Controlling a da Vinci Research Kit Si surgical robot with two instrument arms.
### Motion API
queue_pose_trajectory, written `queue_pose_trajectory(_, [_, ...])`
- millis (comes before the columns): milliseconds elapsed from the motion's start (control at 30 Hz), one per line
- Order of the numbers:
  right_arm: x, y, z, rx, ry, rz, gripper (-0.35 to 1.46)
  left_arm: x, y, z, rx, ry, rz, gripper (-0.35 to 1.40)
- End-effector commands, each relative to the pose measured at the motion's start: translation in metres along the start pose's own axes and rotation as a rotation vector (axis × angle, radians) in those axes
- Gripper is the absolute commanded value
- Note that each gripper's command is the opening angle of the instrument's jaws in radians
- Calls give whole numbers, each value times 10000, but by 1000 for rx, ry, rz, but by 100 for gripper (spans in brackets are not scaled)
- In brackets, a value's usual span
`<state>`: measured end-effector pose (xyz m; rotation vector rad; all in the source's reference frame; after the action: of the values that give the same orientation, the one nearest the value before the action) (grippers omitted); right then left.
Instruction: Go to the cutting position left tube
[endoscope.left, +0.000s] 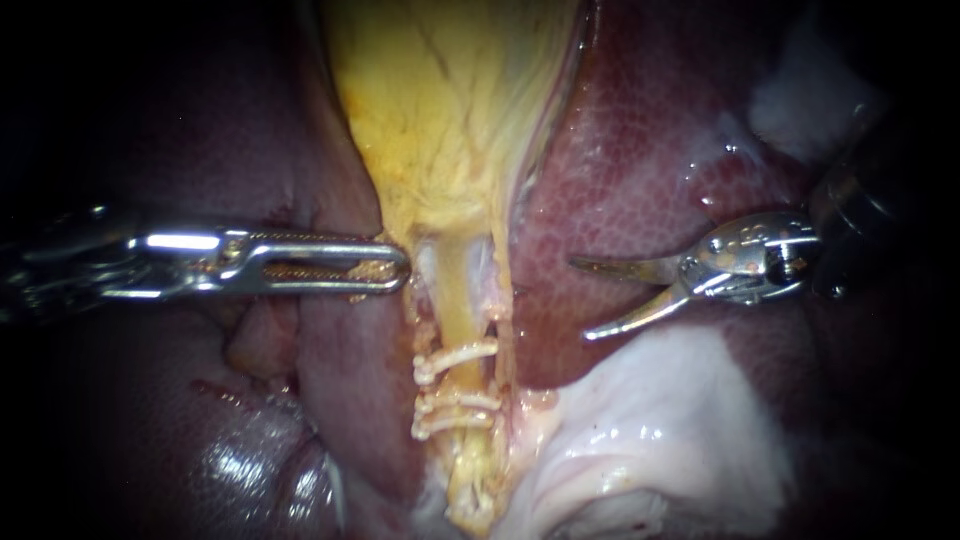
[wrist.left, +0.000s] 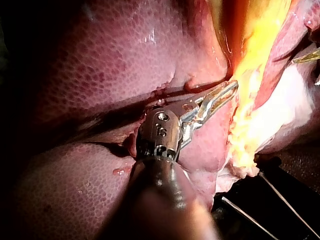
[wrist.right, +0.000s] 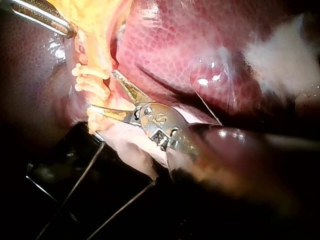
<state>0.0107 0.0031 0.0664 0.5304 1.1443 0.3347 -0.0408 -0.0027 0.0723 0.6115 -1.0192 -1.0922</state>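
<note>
The yellow gallbladder (endoscope.left: 450, 110) narrows downward into a yellow tube (endoscope.left: 455, 300). Three pale clips (endoscope.left: 455, 358) cross the tube lower down. My left instrument (endoscope.left: 398, 268) comes in level from the left, its long slotted jaws shut on the gallbladder's edge just above the tube; the left wrist view shows its jaws (wrist.left: 222, 95) closed into the yellow tissue. My right instrument (endoscope.left: 580, 300) lies over the liver to the right of the tube, apart from it, with two curved blades open. In the right wrist view its blades (wrist.right: 101, 90) are spread beside the clips (wrist.right: 87, 75).
Dark red liver (endoscope.left: 640, 160) lies on both sides of the gallbladder. Pale white tissue (endoscope.left: 640, 430) sits below the right instrument. In the wrist views a black base with thin wires (wrist.right: 75, 190) lies beyond the tissue's edge.
</note>
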Motion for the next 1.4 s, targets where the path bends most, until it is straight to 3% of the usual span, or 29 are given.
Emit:
queue_pose_trajectory(33, [0, 0, 0, 0, 0, 0, 143, -1, 0, -1, 1, 1, 0, -35])
queue_pose_trajectory(267, [0, 0, 0, 2, 0, 0, 143, -32, -2, -41, -1, 4, -17, -35])
queue_pose_trajectory(400, [-1, 0, 1, 5, 0, 0, 143, -46, -6, -64, -3, -20, -34, -35])
queue_pose_trajectory(600, [-10, -6, 13, 40, 4, -8, 143, -44, -10, -67, -6, -25, -28, -35])
queue_pose_trajectory(933, [-63, -23, 87, 127, -62, 23, 143, -44, -10, -68, -6, -25, -28, -35])
queue_pose_trajectory(1200, [-103, -15, 121, 164, -87, 72, 143, -43, -12, -70, -7, -25, -28, -35])
queue_pose_trajectory(1400, [-119, -8, 133, 164, -102, 87, 143, -43, -14, -70, -7, -25, -28, -35])
